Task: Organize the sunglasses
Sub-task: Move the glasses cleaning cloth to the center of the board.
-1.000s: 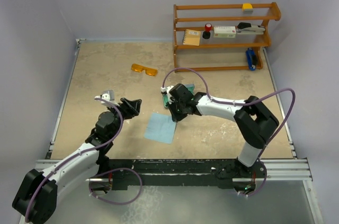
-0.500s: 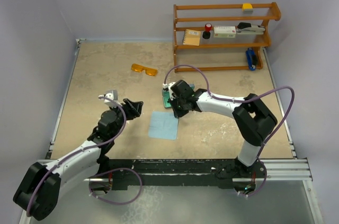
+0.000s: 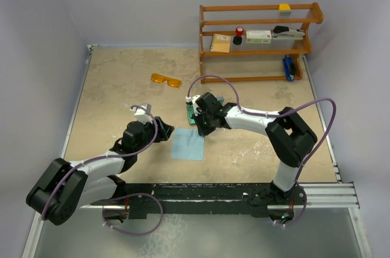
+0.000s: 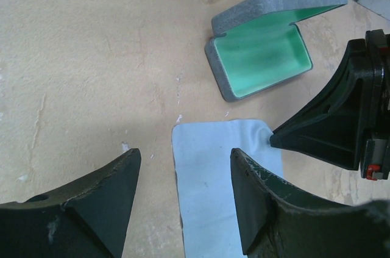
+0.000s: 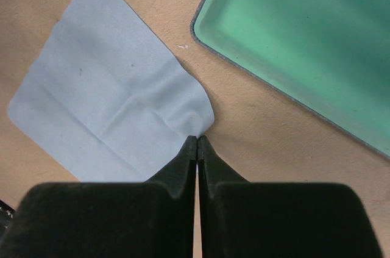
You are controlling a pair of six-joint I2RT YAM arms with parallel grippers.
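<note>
Left hand [image 4: 184, 159] has swung in toward the cloth [image 5: 103, 99], fingers half apart and empty, the smooth blue edge just ahead. Right hand [image 5: 197, 141] closed, pinching the cloth corner. Grey case [image 4: 259, 57], open and teal-lined, just beyond. Amber sunglasses [image 3: 166, 80] well beyond both hands on bare speckled counter [image 3: 116, 93], seen only from the top view.
</note>
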